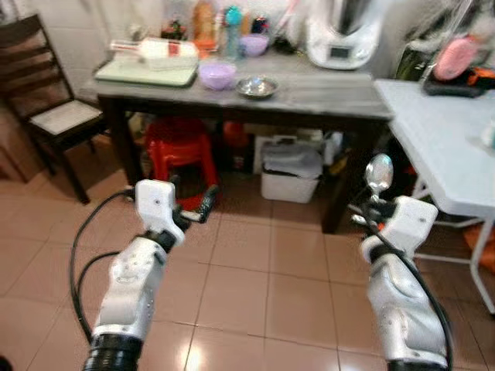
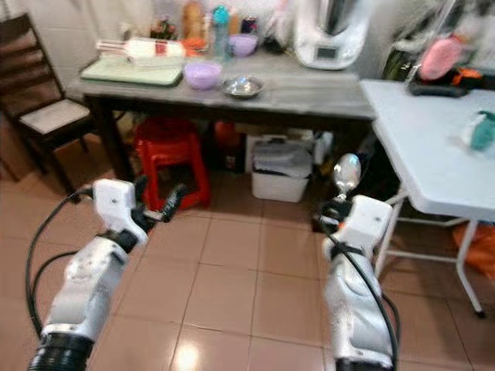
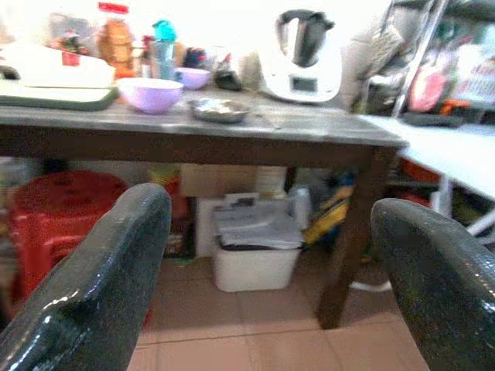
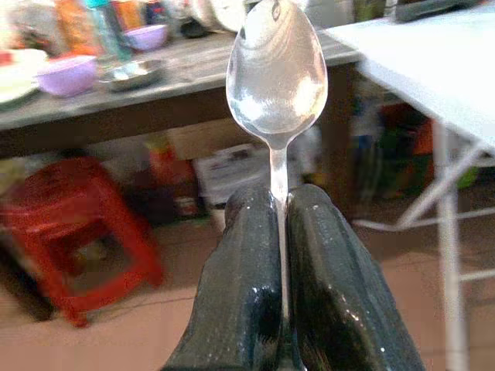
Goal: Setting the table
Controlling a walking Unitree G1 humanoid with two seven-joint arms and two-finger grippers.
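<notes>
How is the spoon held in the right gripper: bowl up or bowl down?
Bowl up. The right gripper is shut on the spoon, its fingers pinching the handle, and the bowl stands above the fingertips, facing the wrist camera.

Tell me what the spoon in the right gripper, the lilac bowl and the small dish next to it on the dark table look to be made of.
Spoon: polished metal, likely stainless steel; its bowl mirrors the room. Lilac bowl: probably plastic; flat, opaque pastel with only a soft sheen. Small dish: metal, likely steel; silvery with bright glints. The right gripper has its jaws shut on the spoon's handle.
</notes>
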